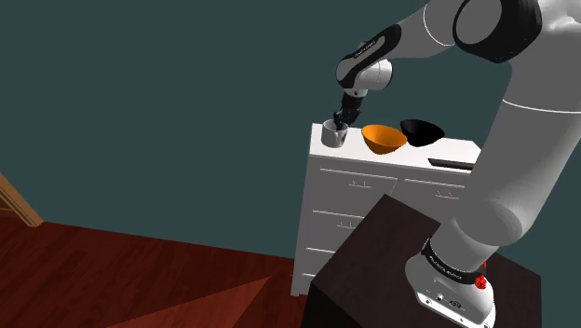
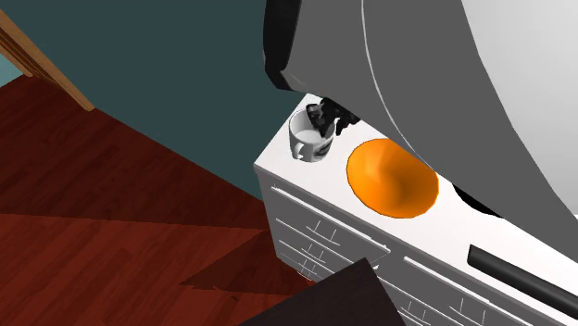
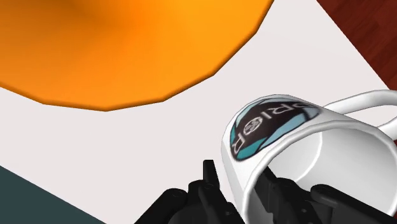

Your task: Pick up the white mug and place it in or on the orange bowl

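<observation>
In the wrist view, a round dark and blue-green badge with letters is seen on the white mug, and a thin curved handle is seen on its side. The gripper is open around the mug's wall: one black finger is set outside it and one inside. A black bowl is shown in the shoulder view, just right of the orange bowl.

The mug is stood upright near the left end of the white cabinet top, just left of the orange bowl. Its open mouth is turned up, so its long axis runs up and down.

The mug is smooth and round. The orange bowl is wide, shallow and plain. The cabinet front is made of drawers. A red-brown wood floor is seen below.
</observation>
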Motion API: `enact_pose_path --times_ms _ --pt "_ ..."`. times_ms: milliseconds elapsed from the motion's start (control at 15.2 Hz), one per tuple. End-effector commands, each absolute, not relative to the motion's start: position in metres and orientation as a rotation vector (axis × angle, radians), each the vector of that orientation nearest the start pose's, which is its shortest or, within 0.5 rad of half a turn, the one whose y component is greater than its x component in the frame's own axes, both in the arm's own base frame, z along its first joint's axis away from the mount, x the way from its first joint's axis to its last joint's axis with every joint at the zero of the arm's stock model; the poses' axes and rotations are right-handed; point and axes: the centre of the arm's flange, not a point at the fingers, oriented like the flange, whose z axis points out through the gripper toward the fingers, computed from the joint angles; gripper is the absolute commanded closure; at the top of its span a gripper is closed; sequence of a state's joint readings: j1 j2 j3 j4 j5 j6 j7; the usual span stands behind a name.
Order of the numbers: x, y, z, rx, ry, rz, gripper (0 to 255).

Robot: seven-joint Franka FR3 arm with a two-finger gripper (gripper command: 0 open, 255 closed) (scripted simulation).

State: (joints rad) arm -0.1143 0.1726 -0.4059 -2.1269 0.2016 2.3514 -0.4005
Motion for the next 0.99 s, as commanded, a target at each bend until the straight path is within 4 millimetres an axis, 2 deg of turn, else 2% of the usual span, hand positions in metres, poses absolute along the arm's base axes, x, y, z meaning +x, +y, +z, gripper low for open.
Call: enact_pose_path --times_ms 0,462,924 --pt "0.498 -0.278 0.342 -3.073 0.385 -0.152 255" --pt "0.498 -0.278 0.342 -3.073 0.385 -0.152 255" --pt "0.498 -0.278 0.378 -3.073 0.385 -0.152 255"
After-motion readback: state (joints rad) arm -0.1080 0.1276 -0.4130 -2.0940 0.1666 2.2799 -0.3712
